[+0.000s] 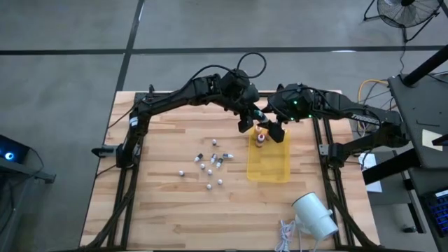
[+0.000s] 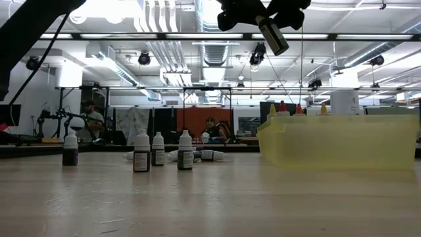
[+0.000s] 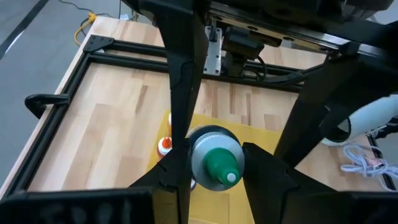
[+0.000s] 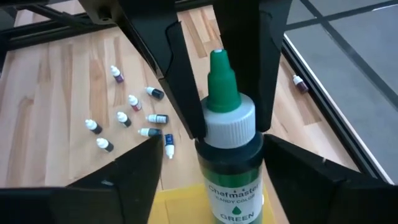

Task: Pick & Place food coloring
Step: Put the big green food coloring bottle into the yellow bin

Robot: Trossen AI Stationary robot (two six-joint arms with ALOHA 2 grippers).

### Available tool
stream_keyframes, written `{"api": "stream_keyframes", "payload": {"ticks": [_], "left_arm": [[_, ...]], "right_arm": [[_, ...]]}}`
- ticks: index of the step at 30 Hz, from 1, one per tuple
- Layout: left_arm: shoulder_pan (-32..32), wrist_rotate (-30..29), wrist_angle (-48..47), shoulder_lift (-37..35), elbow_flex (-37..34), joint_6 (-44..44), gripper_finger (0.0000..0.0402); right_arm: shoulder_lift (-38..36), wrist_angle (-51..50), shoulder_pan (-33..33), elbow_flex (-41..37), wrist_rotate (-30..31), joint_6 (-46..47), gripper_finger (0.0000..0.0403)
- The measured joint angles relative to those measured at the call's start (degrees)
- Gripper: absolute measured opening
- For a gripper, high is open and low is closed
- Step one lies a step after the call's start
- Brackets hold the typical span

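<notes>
Overhead, both arms meet above the upper edge of the yellow tray [image 1: 270,168], just right of the frame's centre. The left end effector [image 1: 246,120] is clamped on a green-topped food coloring bottle [image 4: 227,155]; in the left wrist view its two dark fingers [image 3: 180,118] press the bottle's [image 3: 214,158] sides with the green tip pointing at the lens. The right end effector [image 1: 276,129] sits just beside it with its fingers apart, one on either side of the same bottle, and no contact can be made out; in the right wrist view the label reading GREEN fills the lower centre between those spread fingers.

In the low view the held bottle [image 2: 272,34] hangs tilted at the top centre of the frame, above the tray [image 2: 339,141]. Red, orange and yellow bottle tips [image 2: 283,106] poke above the tray's far rim. Small white-capped vials [image 1: 210,162] lie scattered on the wooden tabletop [image 1: 161,203] left of the tray, several upright, a few on their sides. A white cylinder [image 1: 315,215] lies at the lower right of the tabletop.
</notes>
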Motion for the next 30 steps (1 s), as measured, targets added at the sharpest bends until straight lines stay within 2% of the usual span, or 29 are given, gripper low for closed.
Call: {"api": "stream_keyframes", "payload": {"ticks": [8,13,21,30], "left_arm": [[-0.2,0.9,0.0,0.0,0.0,0.0,0.0092],[-0.3,1.0,0.2,0.0,0.0,0.3,0.0092],[-0.3,1.0,0.7,0.1,0.0,0.3,0.0094],[-0.3,1.0,0.3,0.0,0.0,2.6,0.0131]], "right_arm": [[0.0,-0.4,0.0,-0.1,0.1,0.0,0.0185],[0.0,-1.1,0.0,-0.1,0.1,0.1,0.015],[-0.1,-1.3,0.0,-0.1,0.1,0.2,0.0141],[0.0,-2.7,0.0,-0.2,0.1,0.2,0.0138]]}}
